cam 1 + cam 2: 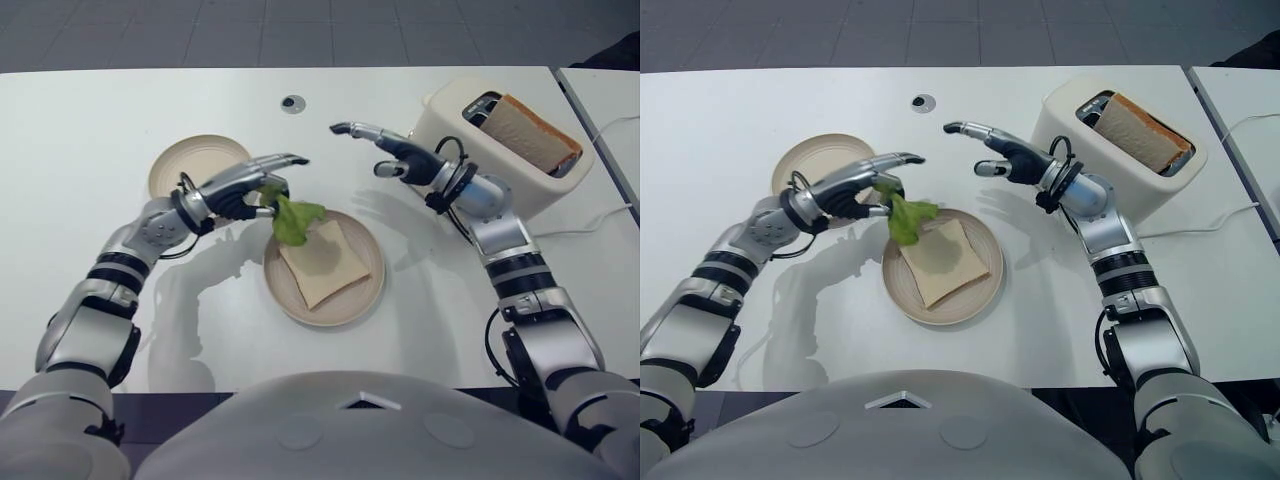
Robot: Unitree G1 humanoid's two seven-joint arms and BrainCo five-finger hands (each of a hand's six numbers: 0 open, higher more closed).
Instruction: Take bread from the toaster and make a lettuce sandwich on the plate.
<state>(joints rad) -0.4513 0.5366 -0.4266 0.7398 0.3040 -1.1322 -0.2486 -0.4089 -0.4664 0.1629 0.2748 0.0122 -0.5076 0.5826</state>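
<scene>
Left eye view: the left hand (240,188) was clamped on a lettuce leaf (293,222) that hung over the 10 o'clock edge of the plate (368,285), above a corner of the bread slice (328,265) lying there. The right hand (390,148) hovered at the plate's 1 o'clock, fingers apart, holding nothing. The toaster (445,120) stood at 2 o'clock on the table (100,110) with a second slice (530,135) in its slot.

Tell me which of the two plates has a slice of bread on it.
The plate nearer the robot bears the bread slice. The other plate, farther back and to the left, by the left hand holding lettuce, carries no bread.
</scene>
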